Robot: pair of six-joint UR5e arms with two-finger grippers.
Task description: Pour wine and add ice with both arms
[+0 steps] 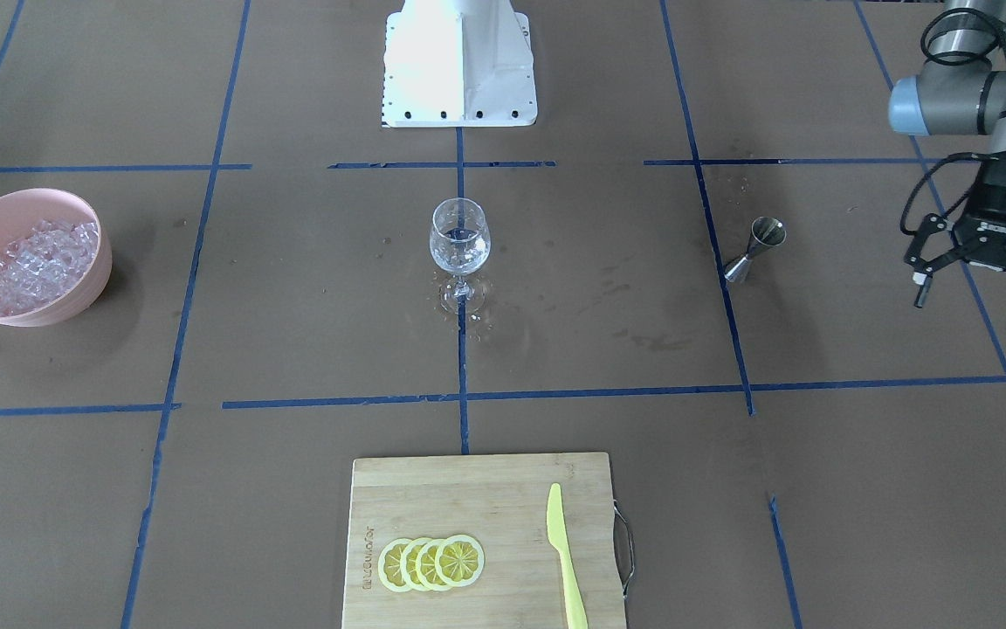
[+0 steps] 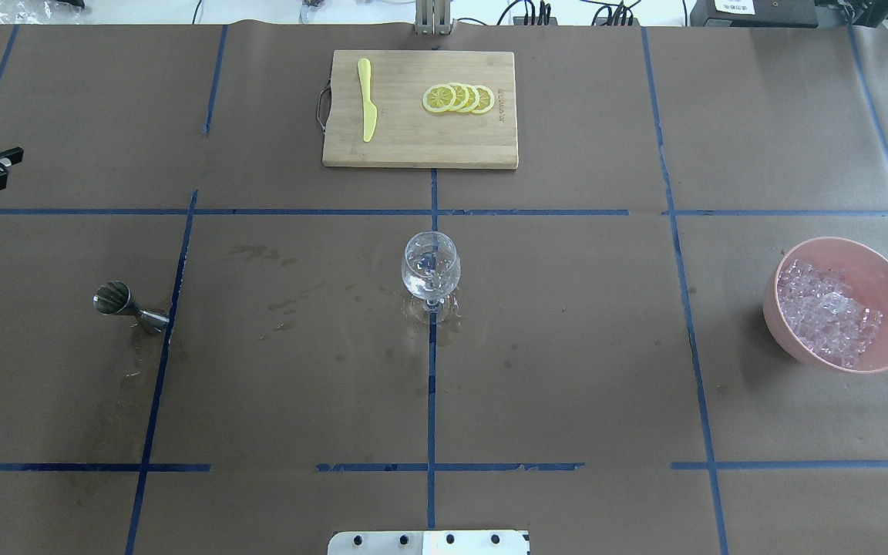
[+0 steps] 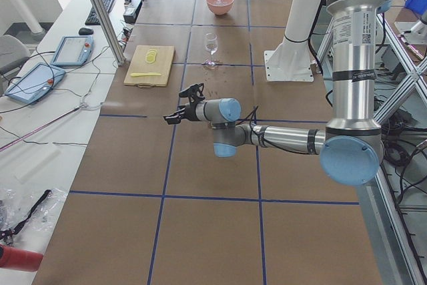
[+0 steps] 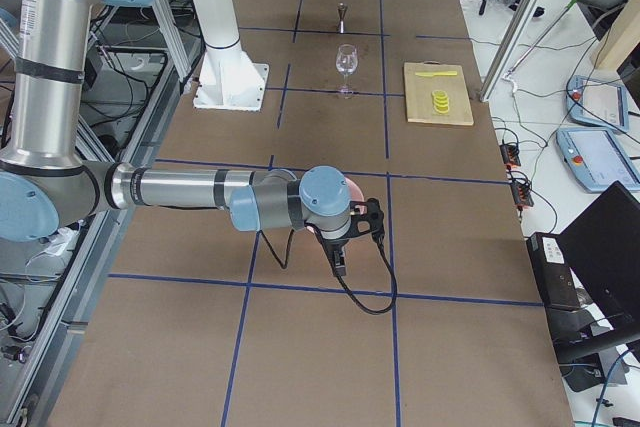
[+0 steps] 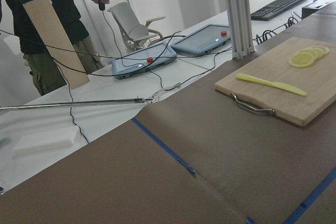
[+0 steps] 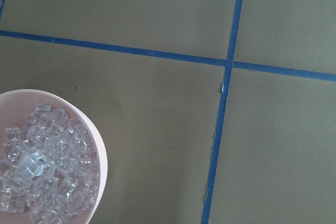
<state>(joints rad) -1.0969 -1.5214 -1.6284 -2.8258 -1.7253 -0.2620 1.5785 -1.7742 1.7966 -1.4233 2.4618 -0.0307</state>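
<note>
**Ice in the bowl at far left, left claw spread wide at far right**

In the front-facing view, the left edge holds a pink bowl (image 1: pixel 88 293) filled with the ice (image 1: pixel 40 260), a heap of small clear cubes. The bowl sits on the brown table (image 1: pixel 293 332), well apart from everything else.

At the middle of the frame a wine glass (image 1: pixel 459 243) stands upright on a blue tape line, with damp marks on the paper around its foot. What is inside it is clear, and I cannot tell what it is. Above it, at the top edge, is the white base (image 1: pixel 459 65). Below it, at the bottom edge, lies a wooden cutting board (image 1: pixel 468 494) bearing four overlapping lemon slices (image 1: pixel 431 562) and a yellow knife (image 1: pixel 565 559).

Right of centre, a steel jigger (image 1: pixel 756 249) stands just beside a blue line. At the far right the left arm (image 1: pixel 948 105) comes down from the upper corner. The left gripper (image 1: pixel 971 306) hangs above the table with its fingers spread apart, holding nothing.

In the right side view, the right arm (image 4: pixel 180 187) reaches across the middle of the frame. The right gripper (image 4: pixel 350 239) hangs over the bowl's place, and its fingers are spread apart.
</note>
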